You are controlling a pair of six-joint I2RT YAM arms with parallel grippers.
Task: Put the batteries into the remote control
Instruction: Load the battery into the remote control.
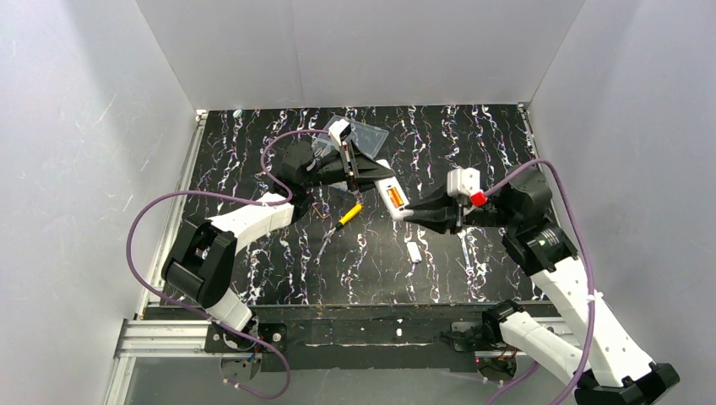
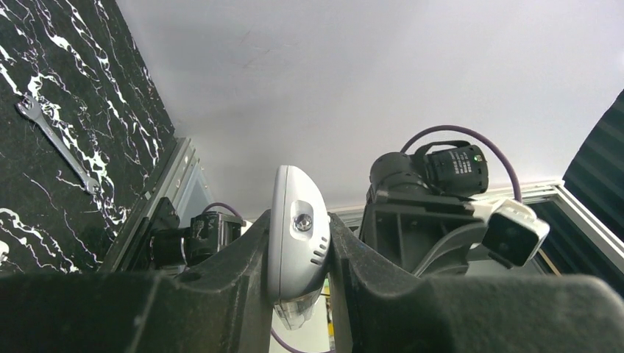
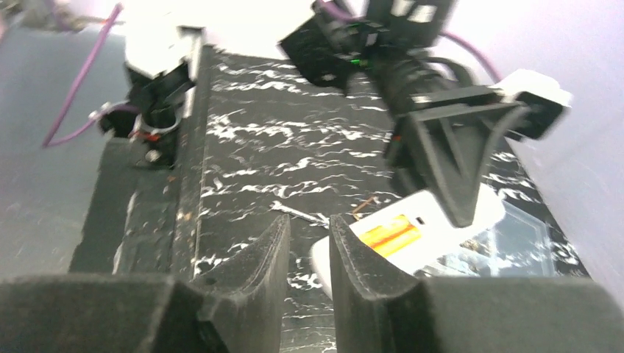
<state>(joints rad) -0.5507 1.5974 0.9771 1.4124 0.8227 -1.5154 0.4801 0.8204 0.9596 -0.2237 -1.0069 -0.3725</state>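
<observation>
The remote control [image 1: 390,196] is a white handset held above the table, back side up. Both orange batteries [image 1: 393,199] lie side by side in its open compartment. My left gripper [image 1: 365,181] is shut on its far end; in the left wrist view the rounded silver end [image 2: 296,235] is clamped between the two black fingers [image 2: 243,257]. My right gripper [image 1: 408,211] is at the remote's near end. In the right wrist view its jaws [image 3: 309,220] stand slightly apart with nothing between them. The remote [image 3: 441,220] and the batteries [image 3: 390,234] show just beyond its right finger.
A yellow-and-black screwdriver [image 1: 349,214] lies left of the remote. A small white plate [image 1: 414,252] lies nearer the front edge. A clear plastic box [image 1: 359,135] sits at the back, under the left arm. A thin wrench [image 2: 55,143] rests on the black marbled table.
</observation>
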